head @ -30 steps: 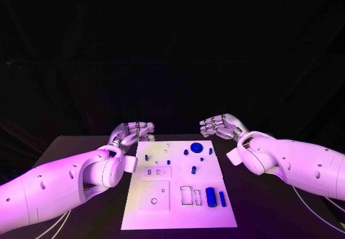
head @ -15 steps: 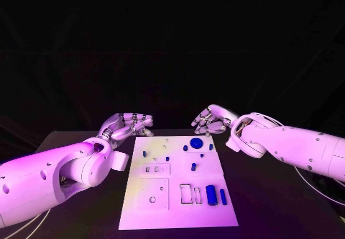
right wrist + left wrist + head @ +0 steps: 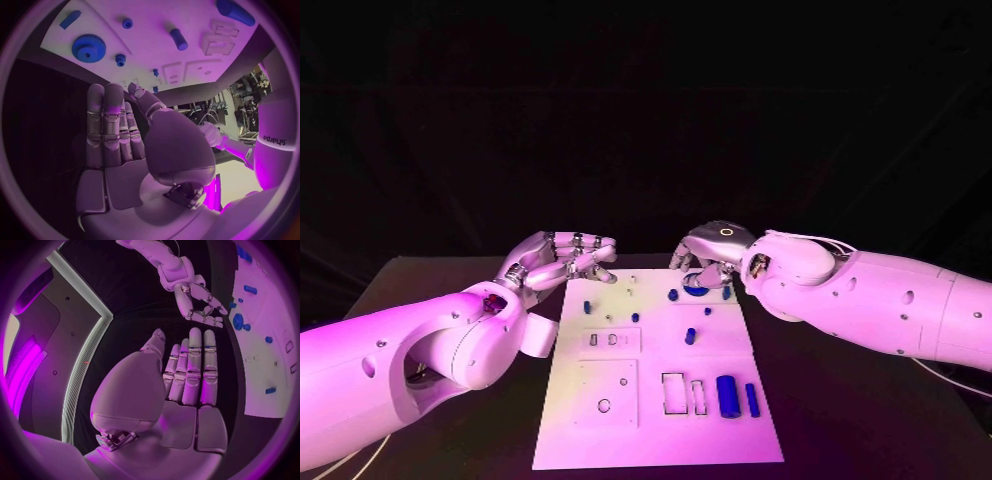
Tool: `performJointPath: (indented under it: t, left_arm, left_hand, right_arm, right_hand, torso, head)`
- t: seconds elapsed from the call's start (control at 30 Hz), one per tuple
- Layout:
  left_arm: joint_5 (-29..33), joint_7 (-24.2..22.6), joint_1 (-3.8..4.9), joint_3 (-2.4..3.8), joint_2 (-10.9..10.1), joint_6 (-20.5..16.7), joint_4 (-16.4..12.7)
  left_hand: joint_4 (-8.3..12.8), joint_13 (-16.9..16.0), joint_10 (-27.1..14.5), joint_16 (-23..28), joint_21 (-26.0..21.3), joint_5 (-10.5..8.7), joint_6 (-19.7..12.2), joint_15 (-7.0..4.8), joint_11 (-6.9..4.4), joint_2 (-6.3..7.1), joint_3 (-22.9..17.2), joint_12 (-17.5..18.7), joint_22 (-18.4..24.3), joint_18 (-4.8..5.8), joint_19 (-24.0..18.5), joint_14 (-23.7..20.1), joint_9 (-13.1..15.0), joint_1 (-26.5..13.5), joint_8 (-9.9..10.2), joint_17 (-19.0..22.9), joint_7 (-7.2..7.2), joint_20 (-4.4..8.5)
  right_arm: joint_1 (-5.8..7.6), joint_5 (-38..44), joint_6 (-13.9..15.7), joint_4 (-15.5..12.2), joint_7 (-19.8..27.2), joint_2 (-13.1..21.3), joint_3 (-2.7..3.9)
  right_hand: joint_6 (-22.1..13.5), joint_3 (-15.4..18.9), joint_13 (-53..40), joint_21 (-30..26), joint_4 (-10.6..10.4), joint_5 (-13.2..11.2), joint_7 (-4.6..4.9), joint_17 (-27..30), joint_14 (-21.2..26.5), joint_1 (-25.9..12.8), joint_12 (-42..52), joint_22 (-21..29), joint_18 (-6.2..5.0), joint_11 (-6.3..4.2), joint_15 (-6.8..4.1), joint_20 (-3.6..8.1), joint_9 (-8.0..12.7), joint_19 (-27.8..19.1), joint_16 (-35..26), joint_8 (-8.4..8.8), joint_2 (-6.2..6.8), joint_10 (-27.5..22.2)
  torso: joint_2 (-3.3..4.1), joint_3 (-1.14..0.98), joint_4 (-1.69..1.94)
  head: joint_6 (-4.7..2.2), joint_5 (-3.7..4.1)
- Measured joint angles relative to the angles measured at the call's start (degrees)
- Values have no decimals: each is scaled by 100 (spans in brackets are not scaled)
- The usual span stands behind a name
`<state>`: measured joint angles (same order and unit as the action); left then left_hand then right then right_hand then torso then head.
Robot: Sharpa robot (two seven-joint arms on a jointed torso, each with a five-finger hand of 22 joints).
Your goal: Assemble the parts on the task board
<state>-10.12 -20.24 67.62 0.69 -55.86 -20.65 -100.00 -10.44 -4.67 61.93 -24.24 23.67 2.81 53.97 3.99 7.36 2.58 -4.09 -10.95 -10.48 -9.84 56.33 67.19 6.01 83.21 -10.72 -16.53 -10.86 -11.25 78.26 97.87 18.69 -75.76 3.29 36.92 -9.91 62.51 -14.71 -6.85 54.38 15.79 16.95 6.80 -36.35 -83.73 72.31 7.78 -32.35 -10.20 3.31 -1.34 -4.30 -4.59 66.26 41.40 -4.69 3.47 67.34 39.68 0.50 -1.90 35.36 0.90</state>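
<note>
A black table stands against a black backdrop that takes up the whole upper half of the head view, with faint horizontal folds or bars across it. The table's far edge runs straight, its far left corner visible. In the left wrist view a grey wall panel carries a bright strip light along its edge. The right wrist view shows cluttered equipment beyond the table, too small to tell apart.

Black table, white task board lying flat at its middle, long side running away
</note>
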Motion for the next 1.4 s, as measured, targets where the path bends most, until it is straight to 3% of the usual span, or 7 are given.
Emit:
performJointPath:
  t: [0.07, 0.13, 0.33, 0.53, 0.6, 0.7, 1.4]
  left_arm:
    - [-4, 5, 9, 1, -2, 8, -19]
    - [-8, 9, 15, 3, -6, 16, -42]
    - [-15, 18, 26, 15, -22, 32, -82]
    - [-19, 25, 37, 42, -48, 44, -93]
    - [-20, 26, 40, 55, -62, 47, -98]
    - [-20, 27, 43, 70, -80, 50, -101]
    - [-9, 29, 51, 139, -72, 79, -56]
  left_hand:
    - [0, 1, 0, 0, 0, 0, 0, 0, 0, 0, 0, 0, 0, 0, 0, 0, 0, 0, 0, -1, 0, 0]
    - [-16, 1, 0, 0, 0, 0, 0, 0, 0, 0, 16, 19, 0, 0, 0, 0, -5, 0, 14, -6, 0, 0]
    - [-1, 8, 0, -24, 0, 0, 0, 23, 0, -2, 33, 34, 1, 1, 0, -23, -14, -2, 33, -48, 0, 0]
    - [-46, 14, -14, -56, 23, 0, 0, 50, 14, -9, 78, 100, 1, 0, 0, -96, -27, -54, 99, -108, 0, 0]
    - [-43, 14, -21, -56, 23, 0, 8, 64, 20, -11, 106, 120, 2, 0, -12, -169, -27, -56, 103, -129, -33, -11]
    - [-47, 14, 0, -56, -7, 0, 0, 87, 41, -31, 127, 132, 28, 0, -82, -300, -35, -77, 133, -148, -42, -68]
    - [-56, 13, 0, -32, -23, 0, 0, 85, 41, -32, 150, 165, 40, 0, -104, -313, -34, -76, 157, -154, -42, -62]
  right_arm:
    - [-7, 197, -3, 1, -28, -21, 0]
    - [-19, 310, -11, 10, -47, -32, 0]
    - [-51, 483, -73, 94, -108, -54, -4]
    - [-64, 490, -206, 186, -167, -100, -4]
    - [-86, 478, -256, 206, -179, -113, -3]
    - [-117, 459, -310, 241, -189, -137, -3]
    - [-157, 197, -362, 495, -187, -304, -1]
  right_hand:
    - [-30, -58, 37, 347, -24, -36, -30, -477, 0, -59, 0, -492, 91, 29, 0, -18, 0, 247, 514, 36, -17, -148]
    - [-48, -107, 81, 586, -32, -55, -48, -837, -20, -84, 0, -839, 102, 61, 20, -37, 0, 409, 902, 57, 1, -257]
    - [-117, -262, 214, 996, -46, -55, -20, -1474, -20, -129, 0, -1447, 183, 110, 20, -80, 1, 591, 1634, 58, 46, -429]
    - [-167, -302, 277, 1169, -85, -79, -31, -1736, -18, -159, 0, -1721, 186, 168, 63, -109, 1, 663, 1933, 58, 76, -533]
    - [-167, -302, 286, 1256, -85, -80, -31, -1852, -18, -159, 5, -1855, 271, 154, 63, -115, 1, 730, 2053, 58, 76, -554]
    - [-167, -318, 291, 1335, -101, -80, -31, -1958, -38, -159, 29, -1988, 271, 164, 83, -139, 1, 755, 2164, 58, 76, -601]
    - [-150, -435, 297, 1529, -253, -112, 57, -2182, -38, -219, 169, -2277, 270, 152, 83, -141, -29, 794, 2454, 58, 16, -595]
  torso:
    - [29, 1, 5]
    - [57, 2, 12]
    - [121, 4, 30]
    - [176, 13, 62]
    - [191, 16, 74]
    - [220, 16, 85]
    - [364, 24, 152]
  head:
    - [-4, 7]
    - [-9, 14]
    - [-15, 27]
    - [-7, 46]
    - [-5, 52]
    - [-5, 54]
    - [3, 87]
